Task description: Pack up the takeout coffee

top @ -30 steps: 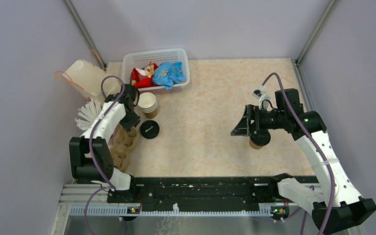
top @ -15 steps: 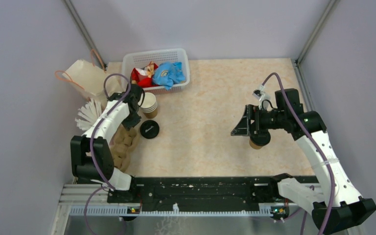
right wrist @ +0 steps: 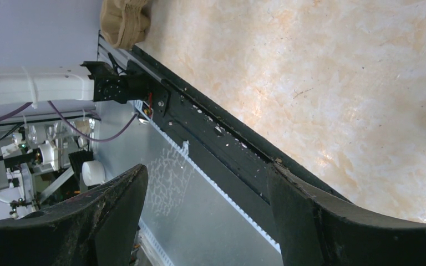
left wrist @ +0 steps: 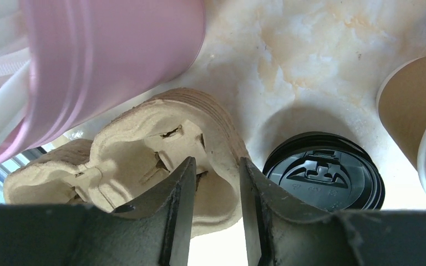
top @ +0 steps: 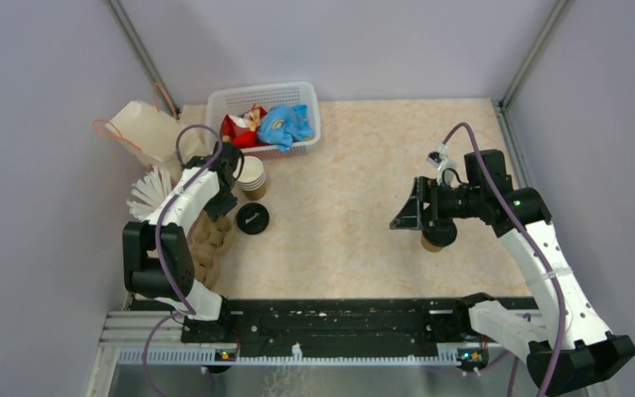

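As the left pincer [left wrist: 216,166] gapes, lid [left wrist: 324,177] flanks carrier [left wrist: 122,160].

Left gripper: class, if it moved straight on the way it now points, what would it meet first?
Most likely the pulp cup carrier: the left gripper has its open fingers framing the carrier's rim in the left wrist view. The black lid lies beside that line. How near the carrier is stays unclear.
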